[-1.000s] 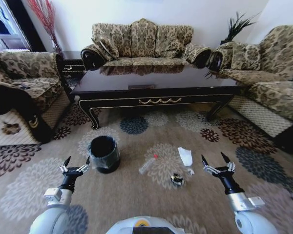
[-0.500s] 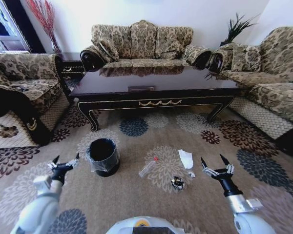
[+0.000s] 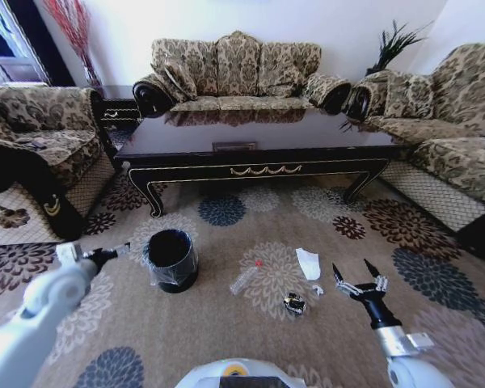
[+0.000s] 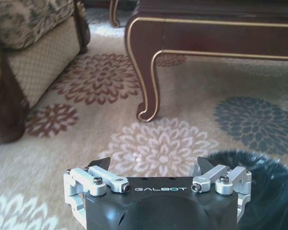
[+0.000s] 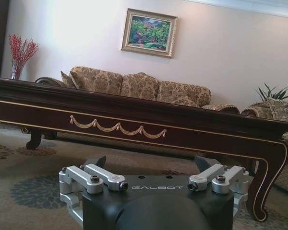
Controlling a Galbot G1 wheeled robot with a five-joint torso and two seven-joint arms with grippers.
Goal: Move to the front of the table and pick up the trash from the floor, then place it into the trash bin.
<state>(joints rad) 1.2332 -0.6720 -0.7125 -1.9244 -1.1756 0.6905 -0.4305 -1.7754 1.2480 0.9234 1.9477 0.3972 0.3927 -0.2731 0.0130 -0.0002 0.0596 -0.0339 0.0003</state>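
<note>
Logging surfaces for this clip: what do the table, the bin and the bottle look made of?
Table: looks like glossy dark lacquered wood; the sofa reflects in its top. Trash bin: seemingly black plastic with a thin shiny liner bag. Bottle: clear plastic, red cap.

I see a patterned three-seat sofa (image 3: pixel 236 71) against the far wall, matching armchairs at left (image 3: pixel 32 153) and right (image 3: pixel 457 129), a framed painting (image 5: pixel 149 32) above, and red dried stems (image 3: pixel 74 28) in the corner.

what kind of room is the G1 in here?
Most likely a home living room: patterned sofas ring a long dark coffee table on a flower-medallion carpet, with a framed painting on the wall.
</note>
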